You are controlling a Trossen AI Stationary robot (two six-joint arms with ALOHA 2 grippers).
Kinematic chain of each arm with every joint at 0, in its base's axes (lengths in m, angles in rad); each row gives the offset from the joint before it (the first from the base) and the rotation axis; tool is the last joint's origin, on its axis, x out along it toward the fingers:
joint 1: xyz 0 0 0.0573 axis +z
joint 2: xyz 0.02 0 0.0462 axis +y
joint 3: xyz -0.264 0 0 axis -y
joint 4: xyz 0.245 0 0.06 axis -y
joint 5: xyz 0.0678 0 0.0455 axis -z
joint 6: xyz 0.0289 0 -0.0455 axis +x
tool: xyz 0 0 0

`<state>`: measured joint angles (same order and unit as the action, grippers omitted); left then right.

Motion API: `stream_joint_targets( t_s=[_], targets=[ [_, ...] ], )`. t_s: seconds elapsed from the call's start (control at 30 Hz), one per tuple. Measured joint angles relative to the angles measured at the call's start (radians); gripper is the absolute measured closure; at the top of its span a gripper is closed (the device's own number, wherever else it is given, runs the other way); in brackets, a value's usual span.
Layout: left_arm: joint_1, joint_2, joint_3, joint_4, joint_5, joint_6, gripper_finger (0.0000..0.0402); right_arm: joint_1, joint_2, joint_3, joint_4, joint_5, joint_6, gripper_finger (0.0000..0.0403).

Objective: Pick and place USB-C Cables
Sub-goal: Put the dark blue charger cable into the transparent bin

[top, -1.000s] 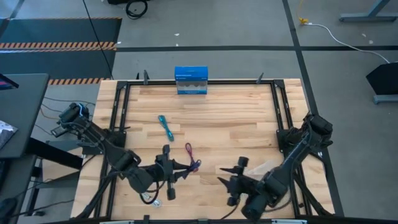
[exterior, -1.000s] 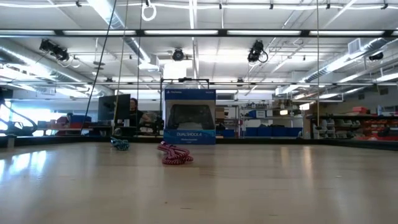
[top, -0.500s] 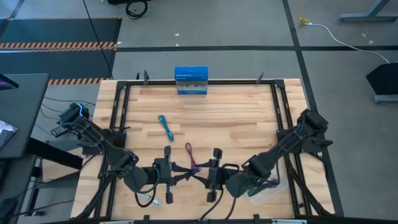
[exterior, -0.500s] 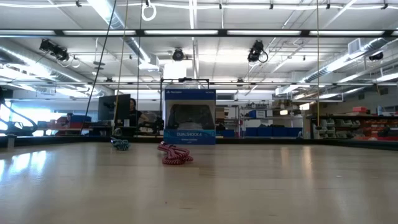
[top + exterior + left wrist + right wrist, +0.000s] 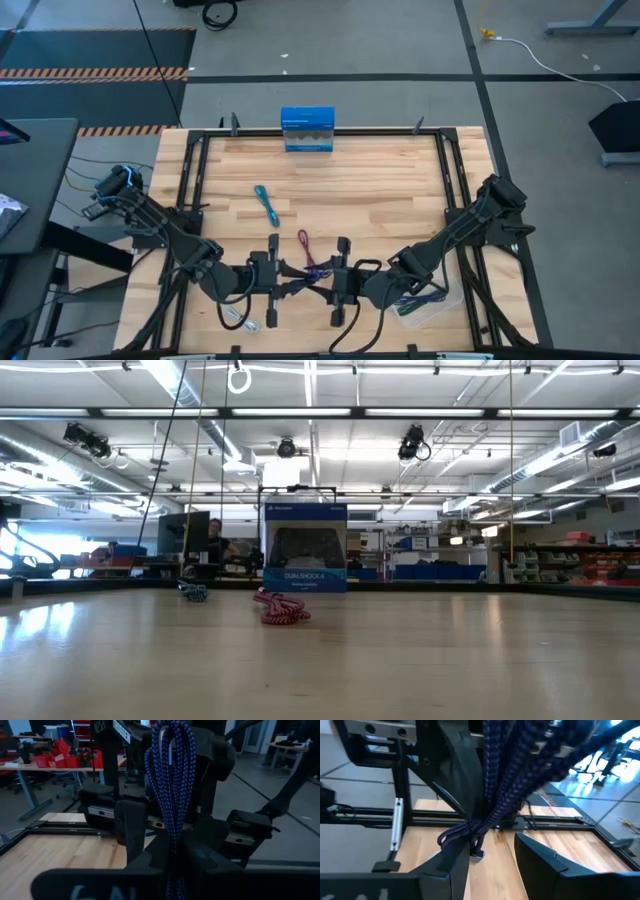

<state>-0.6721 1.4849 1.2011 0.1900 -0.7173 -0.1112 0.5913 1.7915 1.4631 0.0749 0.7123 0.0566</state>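
Observation:
The dark purple cable (image 5: 314,268) is a braided bundle held up between my two facing grippers near the table's near edge. My left gripper (image 5: 304,275) is shut on it, and the bundle (image 5: 171,780) stands upright above its fingers. My right gripper (image 5: 323,279) faces it from the right, open, with the bundle (image 5: 495,795) in front of its spread fingers (image 5: 454,862); I cannot tell whether they touch. The maroon cable (image 5: 303,241) and the teal cable (image 5: 265,204) lie flat on the wood. A green cable (image 5: 425,300) lies in the clear tray. My left gripper pinches the dark purple cable between its two fingers at the bundle's lower part (image 5: 172,847). It comes in level from the table's left. The bundle stands upright above the fingers and is lifted clear of the table.
The blue box (image 5: 307,129) stands at the far edge, also in the low view (image 5: 305,555). The clear tray (image 5: 445,303) sits at the near right under the right arm. A white-grey cable (image 5: 240,318) lies near the table's near edge, by the left gripper's wrist. Bare wood spans the table's middle.
My right gripper has swung from the near right side toward the table's left until it faces the left gripper and the purple cable. The left gripper has kept hold of the cable and barely shifted.

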Motion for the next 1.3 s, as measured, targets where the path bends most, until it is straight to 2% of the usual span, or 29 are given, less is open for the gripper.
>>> stream_joint_targets(
  t_s=[0.2, 0.4, 0.53, 0.7, 0.83, 1.0, 1.2, 1.3],
  targets=[
    [0.001, 0.003, -0.001, -0.006, 0.009, 0.019, 0.0364, 0.025, 0.000, 0.000, -0.031, -0.047, 0.018, 0.0241],
    [0.019, 0.003, -0.001, -0.002, 0.088, 0.004, 0.0364, 0.030, -0.001, 0.001, 0.032, -0.054, -0.013, 0.0246],
    [0.020, 0.003, -0.002, -0.002, 0.093, 0.001, 0.0363, 0.021, -0.001, 0.001, 0.032, -0.052, -0.015, 0.0282],
    [0.020, 0.003, -0.002, -0.009, 0.095, 0.018, 0.0363, 0.016, -0.001, 0.001, 0.014, -0.054, -0.016, 0.0374],
    [0.019, -0.002, -0.003, -0.019, 0.097, 0.040, 0.0363, 0.016, -0.002, 0.004, -0.034, -0.023, -0.003, 0.0375],
    [0.019, -0.048, -0.006, -0.119, 0.100, 0.036, 0.0363, 0.013, -0.012, 0.008, -0.165, -0.015, 0.085, 0.0375],
    [0.015, -0.173, 0.003, -0.305, 0.053, -0.046, 0.0341, 0.018, -0.058, -0.002, -0.502, -0.041, 0.267, 0.0375],
    [0.017, -0.211, -0.004, -0.412, 0.026, -0.062, 0.0321, 0.015, -0.092, 0.005, -0.724, -0.127, 0.398, 0.0375]
  ],
)
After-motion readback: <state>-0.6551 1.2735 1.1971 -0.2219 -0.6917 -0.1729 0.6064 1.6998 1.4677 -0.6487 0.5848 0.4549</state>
